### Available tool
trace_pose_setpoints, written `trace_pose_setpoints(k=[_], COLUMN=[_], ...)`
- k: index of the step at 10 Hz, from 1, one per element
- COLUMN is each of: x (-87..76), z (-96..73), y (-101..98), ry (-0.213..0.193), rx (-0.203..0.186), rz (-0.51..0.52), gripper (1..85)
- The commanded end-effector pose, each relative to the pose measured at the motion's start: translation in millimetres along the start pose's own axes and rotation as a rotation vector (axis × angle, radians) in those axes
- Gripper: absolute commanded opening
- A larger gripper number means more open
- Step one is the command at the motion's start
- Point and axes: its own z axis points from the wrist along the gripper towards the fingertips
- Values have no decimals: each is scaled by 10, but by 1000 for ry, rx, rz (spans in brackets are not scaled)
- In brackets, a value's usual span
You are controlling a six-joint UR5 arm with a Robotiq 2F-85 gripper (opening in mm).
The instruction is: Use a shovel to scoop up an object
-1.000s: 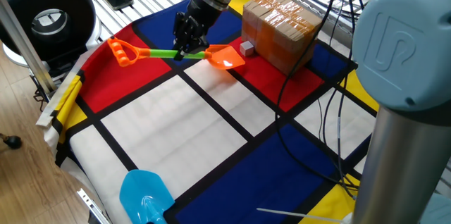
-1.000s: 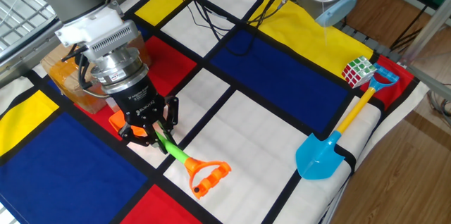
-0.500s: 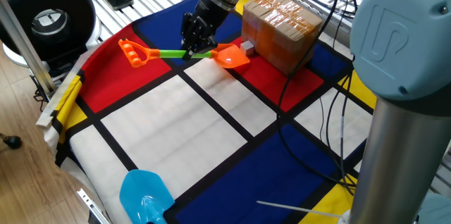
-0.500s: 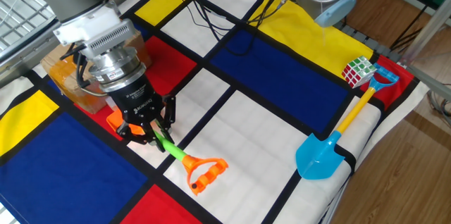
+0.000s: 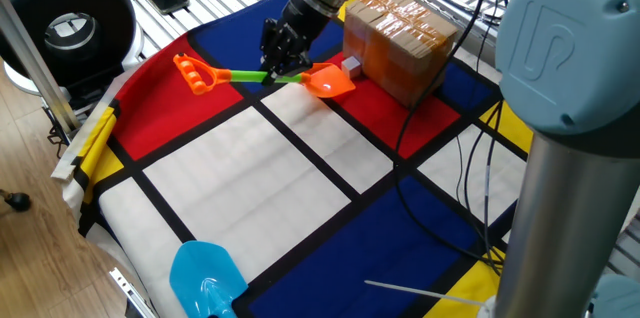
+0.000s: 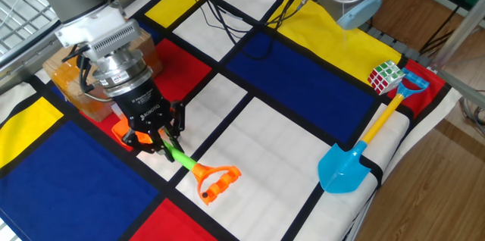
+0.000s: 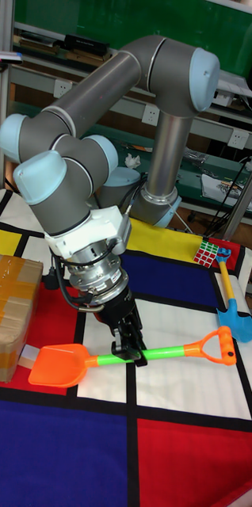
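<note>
The shovel has an orange blade (image 5: 328, 81), a green shaft (image 5: 248, 76) and an orange D-loop (image 5: 195, 71). It is held roughly level just over the cloth. My gripper (image 5: 277, 71) is shut on the green shaft close behind the blade. The same grip shows in the tall fixed view, gripper (image 7: 132, 354) on shaft (image 7: 162, 353), with the blade (image 7: 59, 366) pointing at the box. The object, a tiny light grey cube (image 5: 350, 65), sits on the red patch against the box, right at the blade's far edge. In the other fixed view the gripper (image 6: 163, 148) hides the cube.
A big brown taped cardboard box (image 5: 400, 38) stands directly behind the cube. A light blue shovel (image 6: 345, 169) and a Rubik's cube (image 6: 385, 76) lie at the far side of the cloth. Black cables (image 5: 440, 108) cross the table near the arm's base.
My gripper has carried the shovel toward the box. The blade has slid closer to the tiny cube and now reaches it.
</note>
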Motion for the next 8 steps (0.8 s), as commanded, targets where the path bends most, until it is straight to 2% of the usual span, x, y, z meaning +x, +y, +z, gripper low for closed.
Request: trace_pose_setpoints(k=[1, 3, 6, 8], x=[137, 122, 146, 178], z=[-29, -2, -4, -7], y=[-31, -49, -95, -90], ry=[38, 61, 70, 82], rx=[12, 15, 33, 31], rz=[-9, -3, 11, 8], gripper=[10, 10, 10, 10])
